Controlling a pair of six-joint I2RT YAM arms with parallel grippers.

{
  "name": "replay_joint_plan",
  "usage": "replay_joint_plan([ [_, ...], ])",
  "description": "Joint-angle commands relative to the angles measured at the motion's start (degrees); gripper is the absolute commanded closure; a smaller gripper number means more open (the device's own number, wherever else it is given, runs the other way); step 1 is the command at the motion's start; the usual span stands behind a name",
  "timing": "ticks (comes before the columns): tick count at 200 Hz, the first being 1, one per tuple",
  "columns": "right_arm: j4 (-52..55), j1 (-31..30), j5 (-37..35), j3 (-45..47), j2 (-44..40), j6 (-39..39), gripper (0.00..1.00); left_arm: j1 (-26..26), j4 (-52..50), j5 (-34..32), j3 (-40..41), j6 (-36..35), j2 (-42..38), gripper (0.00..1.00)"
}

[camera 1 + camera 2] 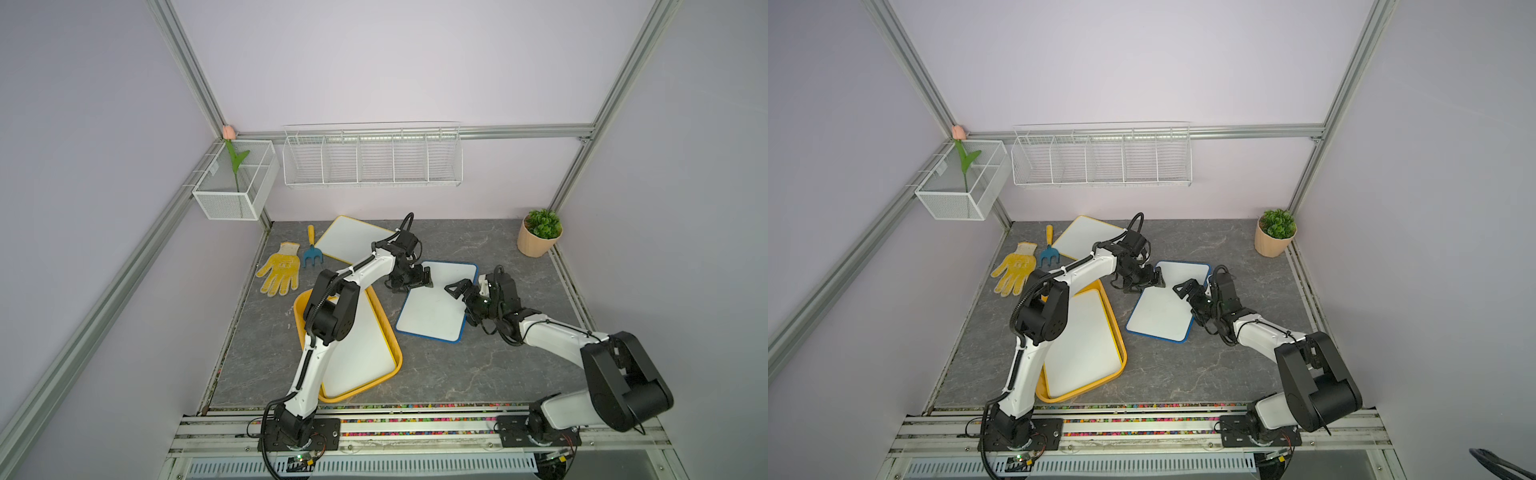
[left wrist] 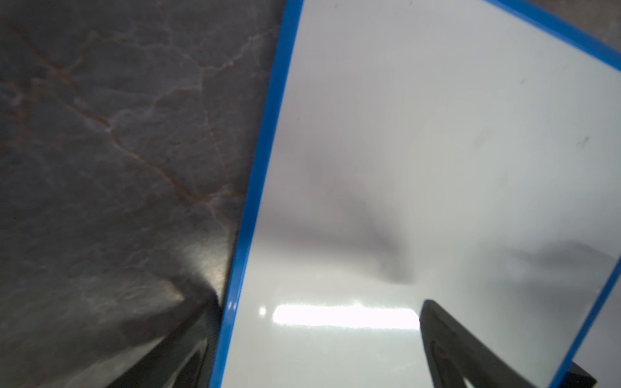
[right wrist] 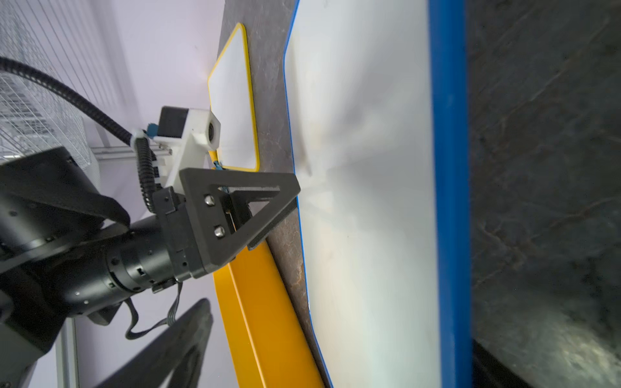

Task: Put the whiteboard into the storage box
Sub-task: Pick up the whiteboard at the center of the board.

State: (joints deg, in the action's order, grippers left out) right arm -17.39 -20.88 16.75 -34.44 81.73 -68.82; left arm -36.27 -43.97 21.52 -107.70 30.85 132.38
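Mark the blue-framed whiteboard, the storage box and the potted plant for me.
blue-framed whiteboard (image 1: 434, 307): in a top view, centre of its white face.
storage box (image 1: 397, 360): in a top view, its orange rim.
potted plant (image 1: 536, 245): in a top view, the pot's wall.

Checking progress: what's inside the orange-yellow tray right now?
One whiteboard lies flat inside the storage box. In both top views the left arm crosses over the box's left side, so anything beneath it cannot be seen.

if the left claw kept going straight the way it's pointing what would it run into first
The blue-framed whiteboard, most likely. The open left claw points down at its edge: one finger is over the white face, the other over the table beside it. Height above it is unclear.
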Motion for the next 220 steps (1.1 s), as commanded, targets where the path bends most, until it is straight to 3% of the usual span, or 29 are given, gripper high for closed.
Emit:
replay_joint_plan([
  [1, -8.25, -0.4, -1.9, 1.12, -0.98, -1.58, 0.16, -1.43, -3.7, 1.22, 4.83, 0.55, 4.92, 0.06],
  [37, -10.17, -0.61, -3.07, 1.16, -0.49, -1.99, 0.41, -1.51, -2.53, 2.01, 5.73, 0.96, 4.92, 0.06],
  [87, -7.84, -0.78, -4.19, 1.08, -1.93, -0.27, 0.58, -1.52, -2.66, 1.99, 6.09, 0.78, 3.8, 0.06],
  [122, -7.81, -1.0, -4.36, 1.17, -1.82, -0.18, 0.75, -1.52, -1.46, 2.03, 7.09, 1.34, 2.95, 0.06],
  [220, -1.51, -0.91, -6.33, -0.04, -6.01, 3.38, 0.89, -1.61, -0.15, 0.11, 8.7, 1.47, -1.58, 0.06],
])
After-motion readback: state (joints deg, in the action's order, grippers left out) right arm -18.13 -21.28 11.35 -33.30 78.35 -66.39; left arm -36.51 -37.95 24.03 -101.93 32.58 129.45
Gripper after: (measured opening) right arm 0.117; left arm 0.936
